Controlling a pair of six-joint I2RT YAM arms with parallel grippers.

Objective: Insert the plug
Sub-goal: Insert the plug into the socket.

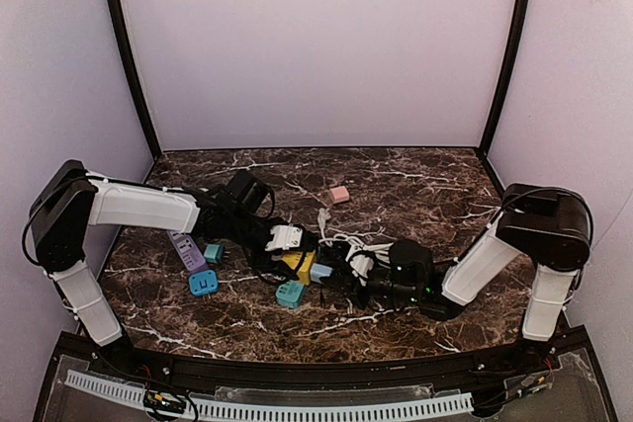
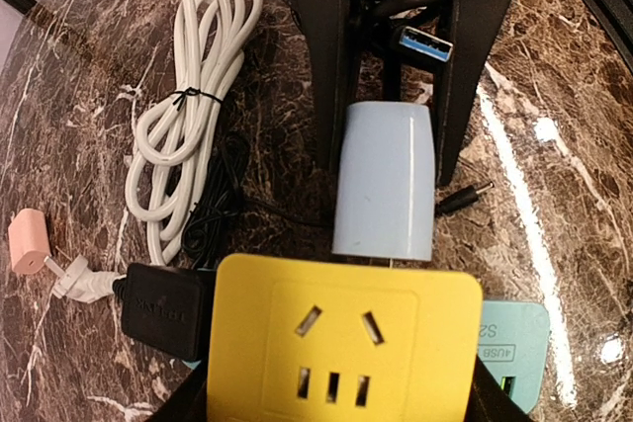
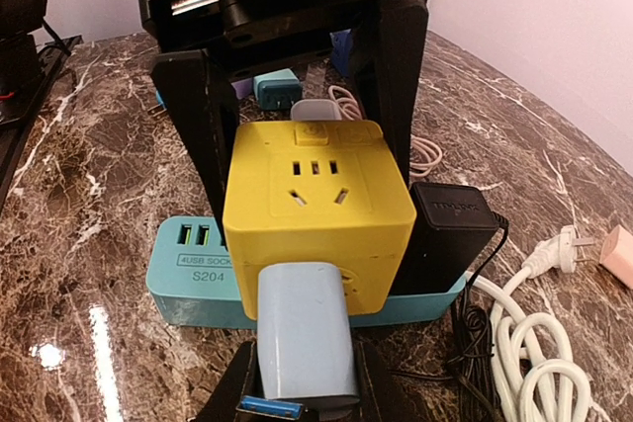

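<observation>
A yellow cube socket sits between my left gripper's black fingers, which are shut on its sides; it also shows in the right wrist view and the top view. My right gripper is shut on a pale blue charger plug. The plug's front end is pressed against the cube's side face, with only a sliver of prong showing in the gap. In the top view the left gripper and right gripper meet at the table's middle.
A teal S204 power strip lies under the cube with a black adapter standing in it. A coiled white cable, a pink plug, a purple strip and teal adapters lie around.
</observation>
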